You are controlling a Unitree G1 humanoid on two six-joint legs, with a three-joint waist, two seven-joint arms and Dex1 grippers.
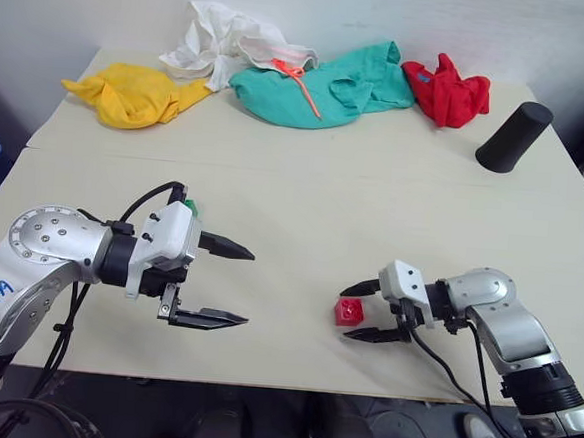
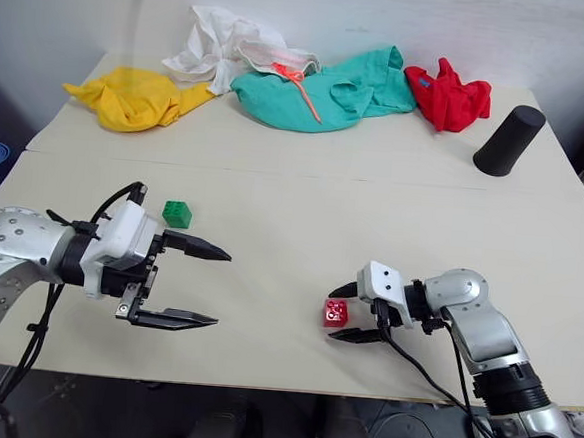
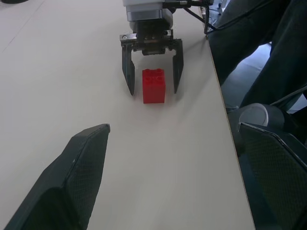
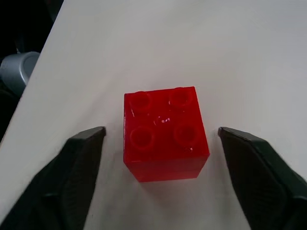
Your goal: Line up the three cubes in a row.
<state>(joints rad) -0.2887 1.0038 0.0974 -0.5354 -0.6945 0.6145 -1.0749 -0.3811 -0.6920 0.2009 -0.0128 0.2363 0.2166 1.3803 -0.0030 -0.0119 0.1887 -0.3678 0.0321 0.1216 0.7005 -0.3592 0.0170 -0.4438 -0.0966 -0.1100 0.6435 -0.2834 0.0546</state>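
Straddling claw: the right claw [image 1: 364, 310] sits low on the table [image 1: 305, 180] near its front edge, fingers spread wide on either side of the red cube [image 1: 349, 311]; gaps show on both flanks in the right wrist view, so nothing is gripped
Waiting claw: the left claw [image 1: 225, 284] hovers above the table, wide and empty, pointing across toward the right claw; the two are well apart
Red cube: upright on the table between the right claw's fingers, studs up, free of both
Green cube: the green cube [image 2: 177, 213] rests on the table just behind the left claw, well apart from the red one; partly hidden by that claw in the left eye view
Third cube: an orange-yellow one cannot be found in these views
Handling: judged rigid, light and smooth-sided; likely to skid or twist if one finger arrives first; not fragile
Where to take hold: two opposite flat side walls, low on the body, fingers square to the faces; the studded top offers poor purchase
Row so far: judged not yet formed; red and green lie far apart
Farther out: yellow cloth [image 1: 130, 94], white cloth [image 1: 224, 42], teal cloth [image 1: 327, 83] and red cloth [image 1: 446, 91] bunched along the back edge; a black cylinder [image 1: 514, 136] stands upright at the right
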